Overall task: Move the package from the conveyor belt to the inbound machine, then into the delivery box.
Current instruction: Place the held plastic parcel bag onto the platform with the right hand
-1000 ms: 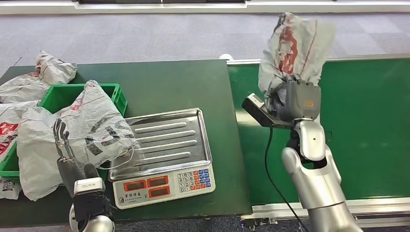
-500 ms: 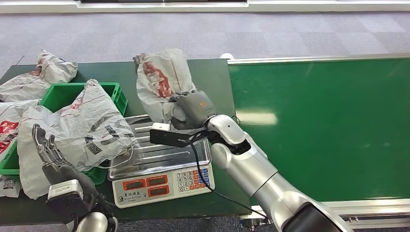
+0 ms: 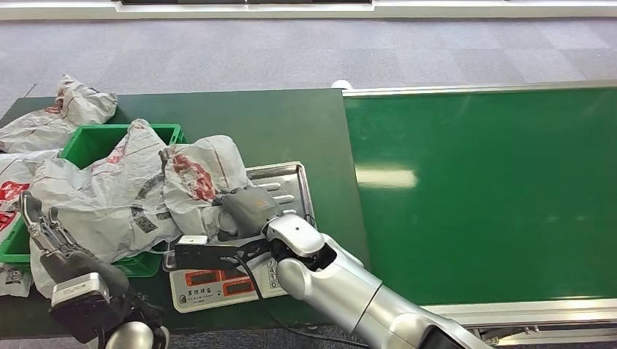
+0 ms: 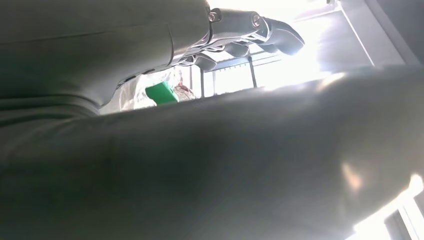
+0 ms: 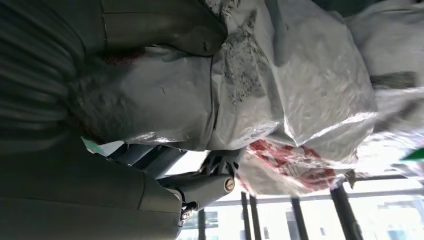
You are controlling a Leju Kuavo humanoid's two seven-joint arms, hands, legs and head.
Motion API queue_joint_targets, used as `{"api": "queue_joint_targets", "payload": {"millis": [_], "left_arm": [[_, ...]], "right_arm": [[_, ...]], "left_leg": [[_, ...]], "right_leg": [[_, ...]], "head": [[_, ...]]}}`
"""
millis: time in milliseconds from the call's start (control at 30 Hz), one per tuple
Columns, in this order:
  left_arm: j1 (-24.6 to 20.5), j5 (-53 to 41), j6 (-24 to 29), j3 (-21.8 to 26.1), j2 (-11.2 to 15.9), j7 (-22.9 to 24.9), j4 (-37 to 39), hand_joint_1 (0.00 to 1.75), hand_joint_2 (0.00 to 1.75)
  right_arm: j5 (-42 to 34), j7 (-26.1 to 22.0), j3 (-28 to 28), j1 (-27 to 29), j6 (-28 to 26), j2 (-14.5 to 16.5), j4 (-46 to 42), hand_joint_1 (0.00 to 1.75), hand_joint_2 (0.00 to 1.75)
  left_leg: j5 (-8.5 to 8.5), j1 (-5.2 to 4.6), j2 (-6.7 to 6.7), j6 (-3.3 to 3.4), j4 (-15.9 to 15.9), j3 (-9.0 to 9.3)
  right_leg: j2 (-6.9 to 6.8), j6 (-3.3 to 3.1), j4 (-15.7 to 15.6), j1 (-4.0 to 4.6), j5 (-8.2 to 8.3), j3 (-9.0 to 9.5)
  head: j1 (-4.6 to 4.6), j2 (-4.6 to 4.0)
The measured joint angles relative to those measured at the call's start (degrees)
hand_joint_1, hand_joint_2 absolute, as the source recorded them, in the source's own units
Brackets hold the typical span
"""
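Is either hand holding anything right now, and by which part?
The right hand grips the grey package at its lower end, over the scale tray. The left hand holds nothing.

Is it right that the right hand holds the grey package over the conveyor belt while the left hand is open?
Not quite. The head view shows the right hand holding the package over the scale tray, not the conveyor belt. The left hand is open.
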Motion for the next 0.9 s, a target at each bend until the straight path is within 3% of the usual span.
{"api": "queue_joint_targets", "payload": {"millis": [133, 267, 567, 900], "left_arm": [[0.11, -1.56, 0.0, 0.04, -0.17, 1.29, -0.57, 0.0, 0.0], [0.41, -2.78, 0.0, 0.07, -0.31, 2.07, -1.05, 0.0, 0.0], [2.08, -3.02, 0.01, 0.5, -0.46, 1.92, -2.26, 0.0, 0.0], [2.55, -0.48, -0.27, 0.64, -0.45, -0.42, -2.25, 0.0, 0.0]], "right_arm": [[2.34, 2.99, 1.22, 0.02, -0.56, 0.0, 0.96, 0.0, 1.75], [5.47, 5.14, 1.89, 0.03, -1.6, 0.0, 1.43, 0.0, 0.0], [9.1, 6.98, 1.2, -0.18, -4.38, -0.38, -0.23, 0.0, 0.0], [11.62, 7.73, -6.56, -0.58, -5.65, -3.46, -10.5, 0.0, 0.0]], "left_leg": [[0.0, 0.0, 0.01, 0.0, 0.0, 0.01], [0.0, 0.01, 0.02, -0.01, -0.01, 0.0], [0.0, 0.0, 0.03, -0.01, 0.0, -0.01], [0.0, 0.0, 0.02, 0.0, 0.04, 0.0]], "right_leg": [[-0.02, -0.03, 0.0, 0.01, 0.02, -0.02], [-0.02, -0.03, 0.01, 0.01, 0.02, -0.04], [-0.01, -0.03, 0.0, 0.01, 0.02, -0.06], [-0.01, -0.03, 0.0, 0.01, 0.03, -0.06]], "head": [[0.0, 0.0], [0.0, 0.0], [0.0, 0.0], [0.0, 0.0]]}}
